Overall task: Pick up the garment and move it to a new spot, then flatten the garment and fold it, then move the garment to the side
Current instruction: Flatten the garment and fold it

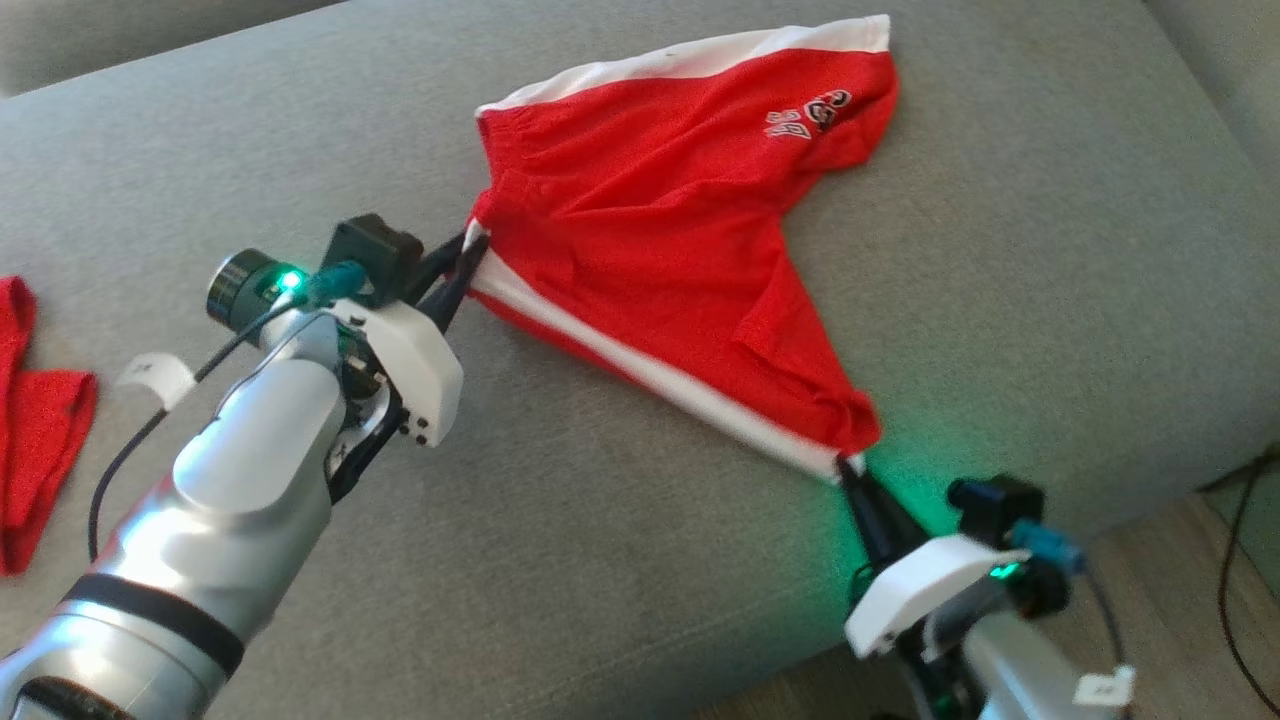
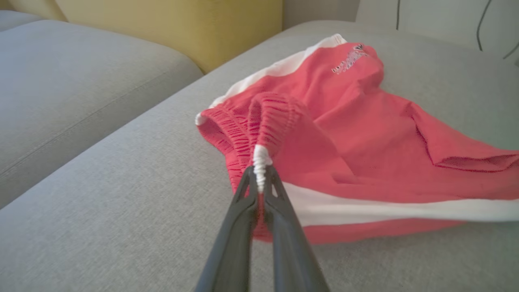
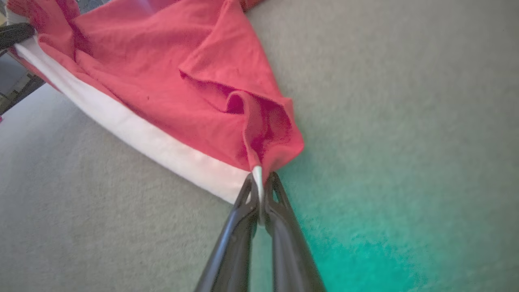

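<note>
Two grippers, one pair of red shorts (image 1: 650, 230): rumpled at upper centre of the head view on the grey sofa cushion (image 1: 600, 580). The left gripper (image 1: 468, 258) is clamped on the waistband end, and the right gripper (image 1: 850, 478) on a leg-hem corner. Flattening looks begun; folding and moving aside are not yet done. One other red cloth (image 1: 40, 430), possibly another garment, lies at far left.

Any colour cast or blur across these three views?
Head view: green glow spills onto the grey fabric sofa cushion beside the right gripper. Right wrist view: same teal cast at lower right, fingers soft. Left wrist view: no green cast; red shorts with white side stripes look washed pink, left gripper blurred up close.
</note>
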Controlling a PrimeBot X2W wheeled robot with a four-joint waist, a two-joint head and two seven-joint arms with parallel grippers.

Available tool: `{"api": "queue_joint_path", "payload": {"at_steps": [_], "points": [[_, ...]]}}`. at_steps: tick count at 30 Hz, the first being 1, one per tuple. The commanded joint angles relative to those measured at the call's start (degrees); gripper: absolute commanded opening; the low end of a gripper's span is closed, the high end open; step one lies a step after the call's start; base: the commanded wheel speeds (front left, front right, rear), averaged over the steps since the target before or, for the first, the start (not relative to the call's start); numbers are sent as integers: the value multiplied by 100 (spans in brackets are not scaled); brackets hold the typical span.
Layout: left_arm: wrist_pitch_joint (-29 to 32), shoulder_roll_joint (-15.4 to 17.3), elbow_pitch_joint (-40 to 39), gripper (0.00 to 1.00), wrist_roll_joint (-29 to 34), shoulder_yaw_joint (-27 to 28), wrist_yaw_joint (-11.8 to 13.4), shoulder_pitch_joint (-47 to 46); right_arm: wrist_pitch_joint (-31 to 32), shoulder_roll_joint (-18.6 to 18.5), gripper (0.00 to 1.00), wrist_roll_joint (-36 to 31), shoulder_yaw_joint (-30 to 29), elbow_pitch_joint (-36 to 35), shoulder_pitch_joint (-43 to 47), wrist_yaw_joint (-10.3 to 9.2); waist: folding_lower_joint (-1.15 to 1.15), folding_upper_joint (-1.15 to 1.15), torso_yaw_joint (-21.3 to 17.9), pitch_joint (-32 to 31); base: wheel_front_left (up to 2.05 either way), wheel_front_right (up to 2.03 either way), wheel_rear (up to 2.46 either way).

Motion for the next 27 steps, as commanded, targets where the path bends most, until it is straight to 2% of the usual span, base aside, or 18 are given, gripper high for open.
{"api": "queue_joint_path", "payload": {"at_steps": [1, 5, 8, 15, 21, 27], "points": [[-133, 105, -182, 0, -118, 341, 77, -298, -116, -186, 0, -268, -51, -293, -270, 39, 0, 0, 131, -82, 0, 0, 0], [-241, 62, -326, 0, -284, 471, 104, -164, -57, -392, 0, -549, -259, -704, -359, 39, 0, 0, 321, -243, 0, 0, 0], [-307, 69, -535, 0, -408, 564, 111, -16, 111, -691, 0, -688, -429, -1315, -484, 39, 0, 0, 532, -457, 0, 0, 0], [-370, 187, -1309, 0, -790, 895, 191, 313, 738, -1442, 0, -361, -632, -2794, -910, 39, 0, 0, 1009, -1040, 0, 0, 0], [-395, 308, -2327, 0, -1121, 1383, 574, 496, 1158, -1864, 0, -103, -671, -3501, -1403, 39, 0, 0, 1328, -1432, 0, 0, 0], [-307, 458, -3382, 0, -1225, 1640, 1014, 827, 1918, -1964, 0, 249, -661, -3858, -1655, 39, 0, 0, 1533, -1633, 0, 0, 0]]}}
